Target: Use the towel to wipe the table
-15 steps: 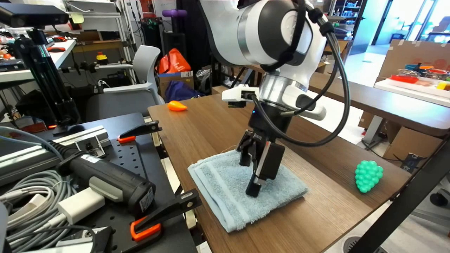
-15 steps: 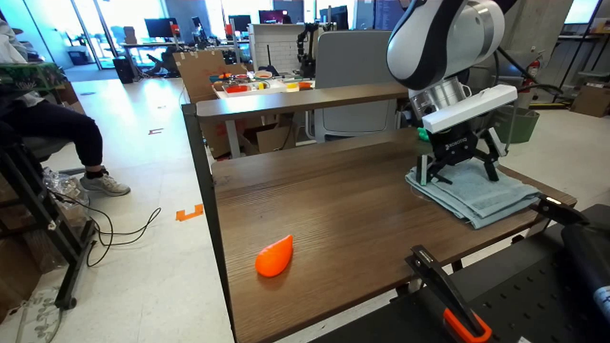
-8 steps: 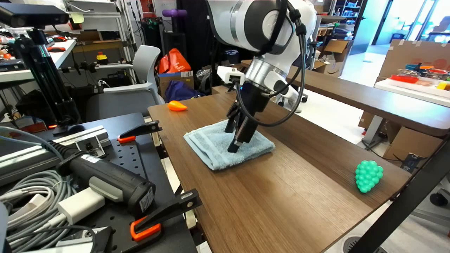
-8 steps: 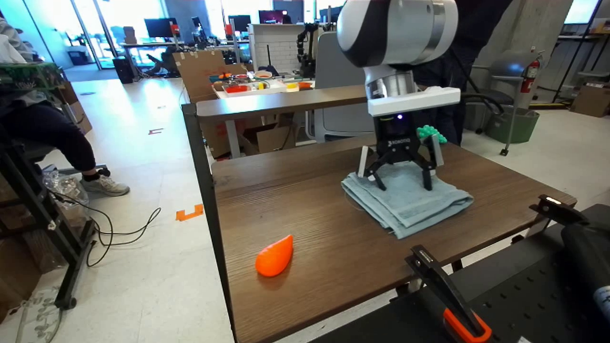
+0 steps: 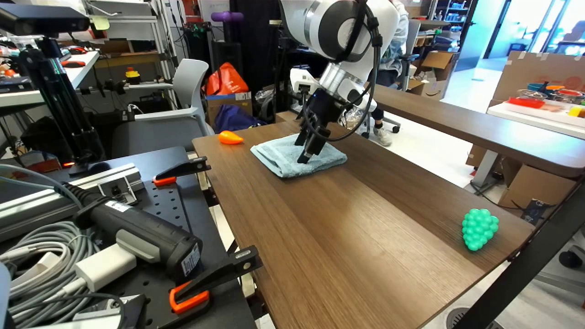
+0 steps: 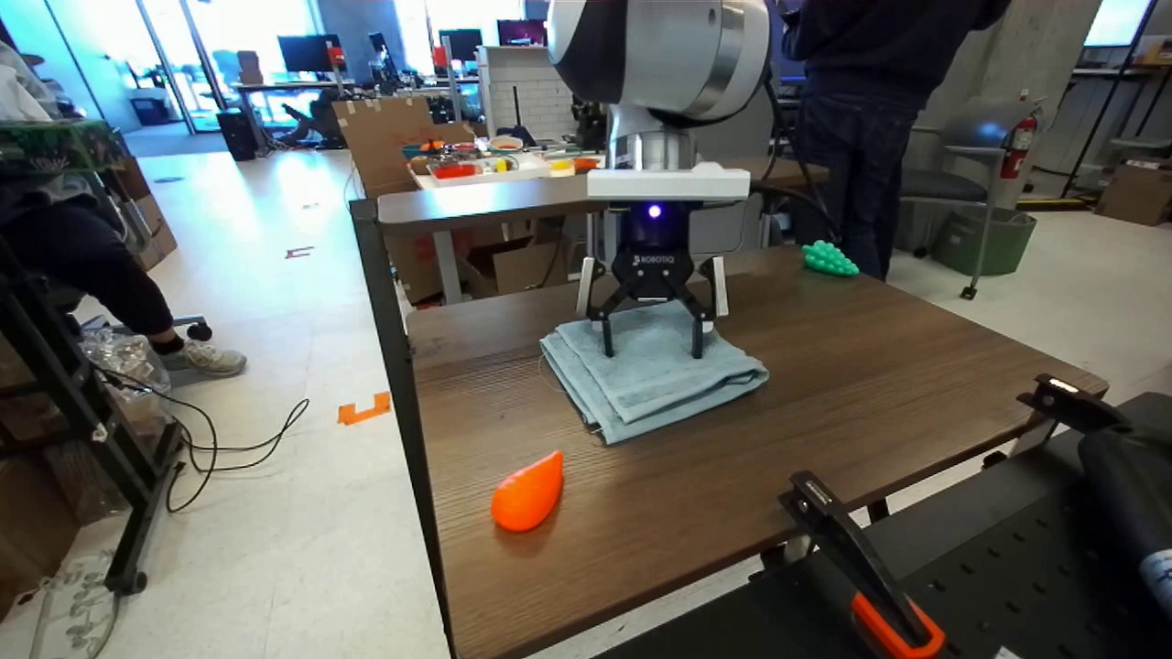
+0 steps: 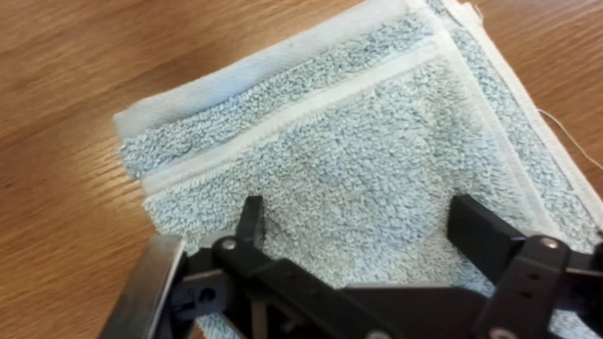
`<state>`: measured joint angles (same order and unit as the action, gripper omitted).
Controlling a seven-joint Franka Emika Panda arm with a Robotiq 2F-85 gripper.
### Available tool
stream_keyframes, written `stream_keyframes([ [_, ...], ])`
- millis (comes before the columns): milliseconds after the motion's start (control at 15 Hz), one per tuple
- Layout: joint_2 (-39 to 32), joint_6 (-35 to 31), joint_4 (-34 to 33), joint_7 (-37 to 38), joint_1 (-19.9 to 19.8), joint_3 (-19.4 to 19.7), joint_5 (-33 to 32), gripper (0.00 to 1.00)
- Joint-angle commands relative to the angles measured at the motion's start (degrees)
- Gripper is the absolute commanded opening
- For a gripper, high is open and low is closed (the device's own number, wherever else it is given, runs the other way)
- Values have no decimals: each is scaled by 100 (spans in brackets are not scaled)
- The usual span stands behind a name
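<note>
Fingers (image 6: 698, 340) spread, the gripper (image 6: 653, 354) pinches nothing — it seems to rest on the towel (image 6: 652, 392), which lies directly beneath it on the table (image 6: 902, 375) — so the coming stroke probably depends on downward pressure.

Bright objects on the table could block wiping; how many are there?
2: in an exterior view, an orange one nearer the camera than the towel, a green one beyond it to the right. The towel could hide more.

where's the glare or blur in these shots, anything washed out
Wrist view: a bright glare patch on the table, just beside the towel, with near parts of the gripper slightly soft; both exterior views: windows washed out nearly white.
</note>
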<state>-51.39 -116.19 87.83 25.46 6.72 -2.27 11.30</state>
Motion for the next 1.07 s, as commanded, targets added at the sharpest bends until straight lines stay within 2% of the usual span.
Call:
stream_keyframes([
  [0, -617, 242, -841, 263, 56, 93, 117, 100],
  [267, -824, 187, -986, 356, -64, 333, -2, 100],
  [533, -749, 199, -521, 65, -382, 605, -94, 100],
  [733, -270, -26, 266, 35, -442, 965, -350, 100],
  [1000, 458, -669, 1478, -276, -517, 1299, -710, 100],
])
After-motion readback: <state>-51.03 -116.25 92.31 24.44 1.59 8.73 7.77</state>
